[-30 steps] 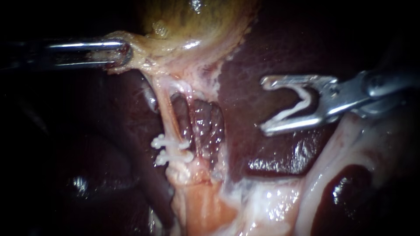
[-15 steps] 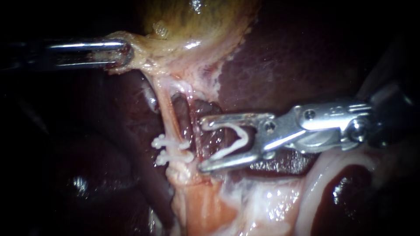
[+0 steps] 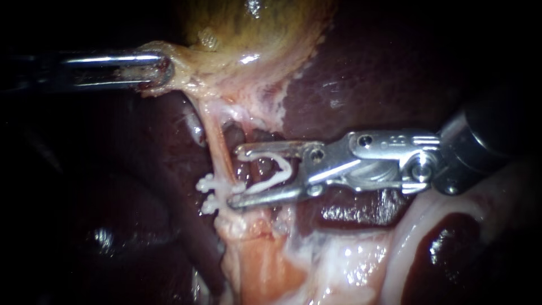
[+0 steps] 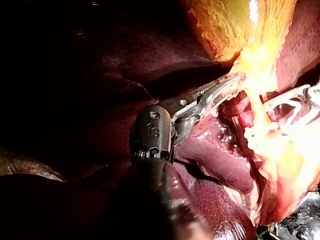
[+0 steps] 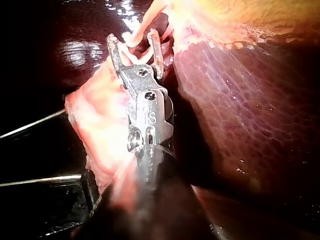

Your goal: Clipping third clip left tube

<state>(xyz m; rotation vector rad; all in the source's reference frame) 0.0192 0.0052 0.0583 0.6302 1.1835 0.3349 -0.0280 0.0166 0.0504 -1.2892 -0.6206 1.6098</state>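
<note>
Two white clips (image 3: 221, 193) already cross the left tube (image 3: 217, 148) at centre-left of the endoscope view. The right instrument (image 3: 237, 176), entering from the right edge, holds a third, an open clip (image 3: 278, 171), just beside them. Its jaws stand wide apart with the open clip seated between them and touching both. Their tips lie at the tube's right-hand edge, the upper one above the two clips, the lower one level with them; whether the tube is yet inside the clip's mouth cannot be told. At upper left, the left instrument (image 3: 153, 70) has its jaws clamped on pale tissue at the neck of the gallbladder (image 3: 254, 28), with the tube stretched taut over the dark liver (image 3: 367, 73). The lower jaw tip appears to touch the lower of the two clips, so closing from here could shift that clip or land the new one on top of it. Too shallow an advance could catch only part of the tube, while too deep a push could gather the neighbouring strand in the window to the right. A slip of the left instrument's grip would slacken the tube and spoil the line-up.
</note>
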